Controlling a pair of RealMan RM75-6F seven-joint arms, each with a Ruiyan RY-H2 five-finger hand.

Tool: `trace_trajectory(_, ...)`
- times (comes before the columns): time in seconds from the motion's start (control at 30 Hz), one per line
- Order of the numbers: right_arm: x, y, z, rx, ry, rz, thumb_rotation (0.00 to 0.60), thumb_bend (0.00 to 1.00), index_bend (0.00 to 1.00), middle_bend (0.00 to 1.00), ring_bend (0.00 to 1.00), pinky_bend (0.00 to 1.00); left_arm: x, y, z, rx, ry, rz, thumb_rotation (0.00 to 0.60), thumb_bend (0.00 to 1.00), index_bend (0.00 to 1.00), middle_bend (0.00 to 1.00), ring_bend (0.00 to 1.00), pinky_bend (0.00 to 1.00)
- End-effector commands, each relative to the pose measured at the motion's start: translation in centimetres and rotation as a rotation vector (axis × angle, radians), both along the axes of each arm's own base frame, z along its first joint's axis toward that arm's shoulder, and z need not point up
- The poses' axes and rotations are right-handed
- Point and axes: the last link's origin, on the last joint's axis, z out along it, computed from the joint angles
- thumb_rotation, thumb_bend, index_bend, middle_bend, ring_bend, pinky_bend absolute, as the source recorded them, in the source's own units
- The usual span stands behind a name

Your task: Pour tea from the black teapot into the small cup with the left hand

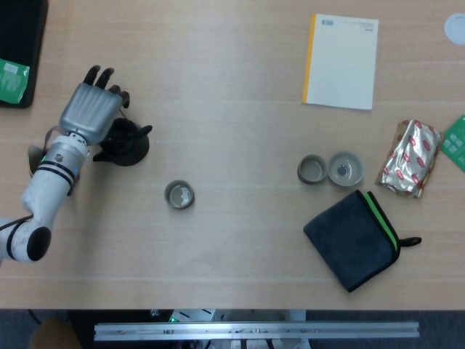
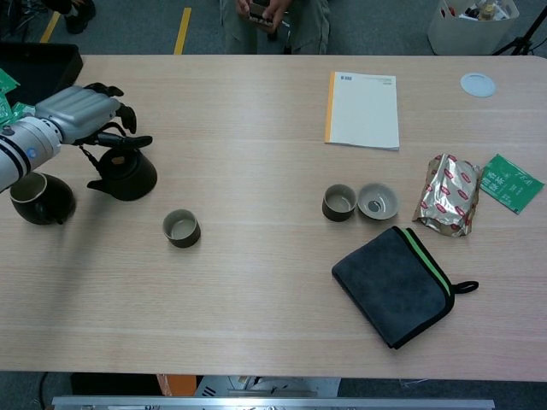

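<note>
The black teapot (image 1: 125, 144) (image 2: 129, 173) stands upright at the table's left, its spout pointing left. My left hand (image 1: 90, 110) (image 2: 80, 113) hovers just over its far left side with the fingers apart, the thumb reaching across the handle, and grips nothing. The small cup (image 1: 179, 195) (image 2: 181, 228) stands empty to the right of the teapot and nearer the front, well apart from the hand. My right hand shows in neither view.
A dark pitcher (image 2: 38, 198) sits left of the teapot under my forearm. Two more cups (image 2: 339, 202) (image 2: 377, 201), a dark folded cloth (image 2: 393, 286), a foil packet (image 2: 447, 194), a notebook (image 2: 363, 109) and a black tray (image 2: 38, 64) lie elsewhere.
</note>
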Motion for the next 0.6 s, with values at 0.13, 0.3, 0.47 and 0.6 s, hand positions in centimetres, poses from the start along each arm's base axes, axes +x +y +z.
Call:
trace_trajectory(0.13,0.1,0.1,0.0,0.000,0.000,0.002,0.600,0.05,0.33,0.32,0.20,0.24,-1.1,-0.1,0.7,0.012,0.027,0.018,0.000,0.13,0.35,0.34,0.06,0.06)
trace_trajectory(0.3,0.1,0.1,0.0,-0.003,0.000,0.003,0.600,0.05,0.33,0.32,0.20,0.24,-1.8,-0.2,1.4,0.023,0.038,0.030,0.000,0.13,0.35,0.34,0.06,0.06)
trace_trajectory(0.47,0.1,0.1,-0.1,0.000,-0.002,0.004,0.600,0.05,0.33,0.32,0.20,0.24,-2.4,-0.5,2.1,0.024,0.065,0.039,0.000,0.13,0.35,0.34,0.06,0.06)
trace_trajectory(0.6,0.1,0.0,-0.1,0.001,-0.003,0.009,0.600,0.05,0.33,0.32,0.20,0.24,-3.0,-0.8,2.8,0.032,0.081,0.056,0.000,0.13,0.35,0.34,0.07,0.06)
